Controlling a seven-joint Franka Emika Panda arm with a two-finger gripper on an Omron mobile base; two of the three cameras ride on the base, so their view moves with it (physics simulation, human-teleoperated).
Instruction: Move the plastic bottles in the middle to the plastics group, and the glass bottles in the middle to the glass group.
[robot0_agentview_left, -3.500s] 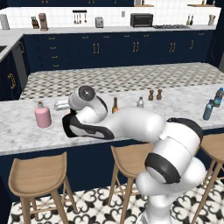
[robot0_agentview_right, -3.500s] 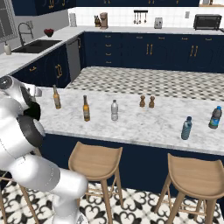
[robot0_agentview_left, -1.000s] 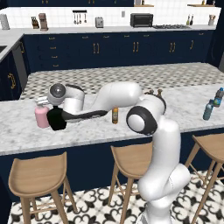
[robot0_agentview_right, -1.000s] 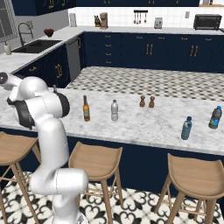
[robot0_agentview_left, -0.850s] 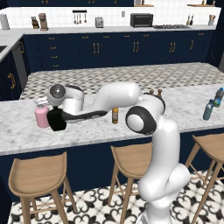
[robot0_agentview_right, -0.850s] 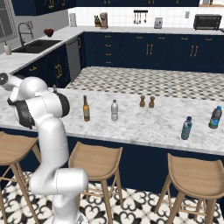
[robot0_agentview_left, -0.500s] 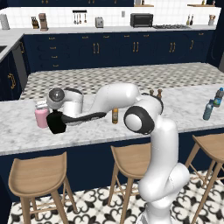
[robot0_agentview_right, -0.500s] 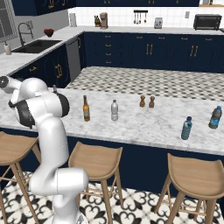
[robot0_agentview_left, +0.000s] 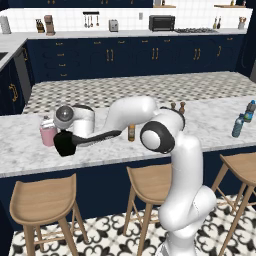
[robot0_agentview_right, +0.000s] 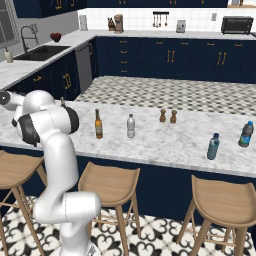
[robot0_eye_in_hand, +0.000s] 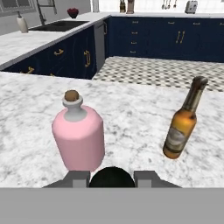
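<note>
The arm reaches far to its left over the marble counter (robot0_agentview_left: 20, 150). In the hand view the gripper (robot0_eye_in_hand: 112, 175) is clenched on a black bottle (robot0_eye_in_hand: 112, 177) — a dark rounded body sits between the two finger tips. The bottle is held just in front of the pink bottle (robot0_eye_in_hand: 79, 136), which stands upright on the counter with a brown cork stopper. A brown beer bottle (robot0_eye_in_hand: 183, 124) with a yellowish label stands well to one side of the pink bottle; it appears tilted in this view. In the left base view the gripper (robot0_agentview_left: 64, 143) hangs just beside the pink bottle (robot0_agentview_left: 48, 134).

Mid-counter, a second beer bottle (robot0_agentview_right: 98, 125) and the small pale plastic bottle (robot0_agentview_right: 131, 126) stand upright near each other. Two brown shakers (robot0_agentview_right: 167, 116) stand behind them. Two blue-capped bottles (robot0_agentview_right: 213, 146) — the plastics group — stand well apart toward the counter's right end.
</note>
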